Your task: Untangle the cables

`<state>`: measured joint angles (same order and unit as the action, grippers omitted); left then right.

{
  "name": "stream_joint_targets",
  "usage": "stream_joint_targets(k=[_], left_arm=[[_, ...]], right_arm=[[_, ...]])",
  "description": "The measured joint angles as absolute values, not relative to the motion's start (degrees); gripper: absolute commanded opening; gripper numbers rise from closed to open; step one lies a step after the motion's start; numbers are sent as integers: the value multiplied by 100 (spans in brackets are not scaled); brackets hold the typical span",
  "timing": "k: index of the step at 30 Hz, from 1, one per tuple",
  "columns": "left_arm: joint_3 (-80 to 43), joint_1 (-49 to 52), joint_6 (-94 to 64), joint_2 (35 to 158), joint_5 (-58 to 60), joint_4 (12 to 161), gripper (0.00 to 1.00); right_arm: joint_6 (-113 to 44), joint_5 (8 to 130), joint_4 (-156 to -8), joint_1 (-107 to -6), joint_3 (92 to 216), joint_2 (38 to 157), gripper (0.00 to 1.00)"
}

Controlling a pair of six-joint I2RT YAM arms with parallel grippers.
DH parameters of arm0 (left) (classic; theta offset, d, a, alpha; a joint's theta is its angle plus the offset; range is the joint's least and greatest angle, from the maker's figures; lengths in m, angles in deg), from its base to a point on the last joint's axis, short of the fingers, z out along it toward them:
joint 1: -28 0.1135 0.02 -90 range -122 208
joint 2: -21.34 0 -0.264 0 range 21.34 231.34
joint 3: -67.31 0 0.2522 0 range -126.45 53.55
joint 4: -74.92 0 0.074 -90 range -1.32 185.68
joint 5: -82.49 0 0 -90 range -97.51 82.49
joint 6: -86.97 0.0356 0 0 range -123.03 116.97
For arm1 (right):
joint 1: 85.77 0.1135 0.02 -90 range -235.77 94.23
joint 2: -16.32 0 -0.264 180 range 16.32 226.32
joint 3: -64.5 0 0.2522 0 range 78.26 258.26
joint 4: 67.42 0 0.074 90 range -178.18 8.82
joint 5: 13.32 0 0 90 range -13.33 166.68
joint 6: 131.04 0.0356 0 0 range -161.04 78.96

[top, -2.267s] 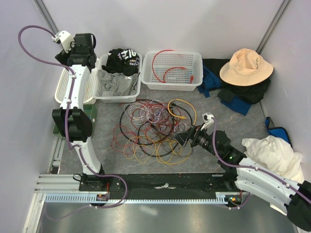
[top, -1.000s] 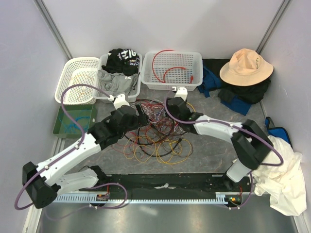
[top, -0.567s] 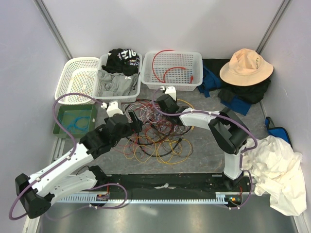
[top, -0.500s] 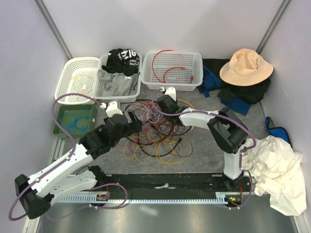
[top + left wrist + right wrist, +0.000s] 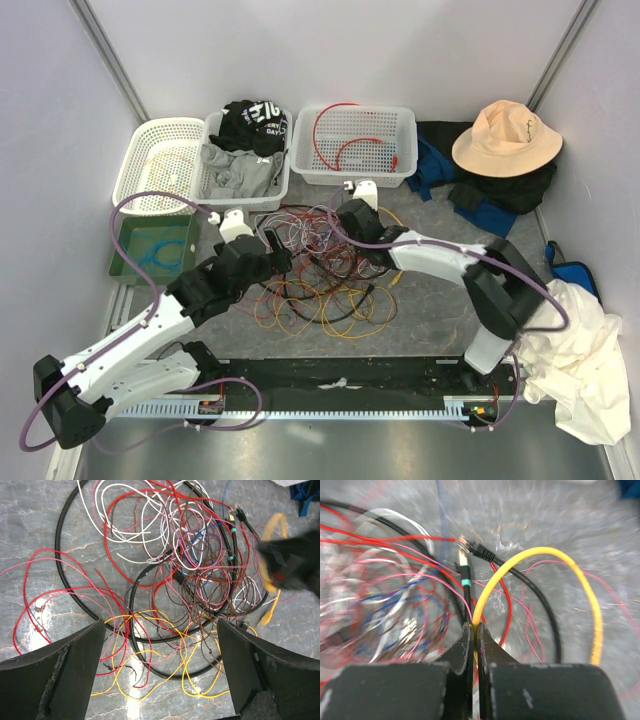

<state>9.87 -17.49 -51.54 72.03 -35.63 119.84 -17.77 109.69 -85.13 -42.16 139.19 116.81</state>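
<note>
The cables (image 5: 318, 268) lie in a loose tangle of red, yellow, white, pink and black wires on the grey table. My right gripper (image 5: 476, 629) is shut on a thick yellow cable (image 5: 540, 552), which arcs up and to the right from the jaws. A black plug (image 5: 481, 553) lies just beyond it. In the top view the right gripper (image 5: 347, 222) sits at the tangle's far right edge. My left gripper (image 5: 276, 246) hovers over the tangle's left side, open, its fingers (image 5: 65, 670) wide apart above yellow and red wires (image 5: 150, 645), holding nothing.
Three white baskets stand at the back: one at the left (image 5: 125, 178), one with clothes (image 5: 243, 203), one holding a red cable (image 5: 352, 181). A green tray (image 5: 128, 262) lies at the left. A tan hat (image 5: 505, 136) on dark clothes and a white cloth (image 5: 585, 360) are at the right.
The right gripper has shut on the yellow cable and shifted toward the back. The left arm has moved over the tangle and stays open.
</note>
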Motion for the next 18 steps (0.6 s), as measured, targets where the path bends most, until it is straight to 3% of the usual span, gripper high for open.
stream_joint_targets(k=[6,12,18], left_arm=[[884,-1740,-4883,7230,-3574,11735,100],[812,-1596,-4371,7227,-3093,10874,100],[757,-1419,-4028,7348,-1847,9735,99]], right_arm=[[-1759,10512,-8235,-3737,13149,9386,0],[-1786,8991,-7685,-3440,11947,7159,0],[-1799,7601,-7525,-3422,11346,6037,0]])
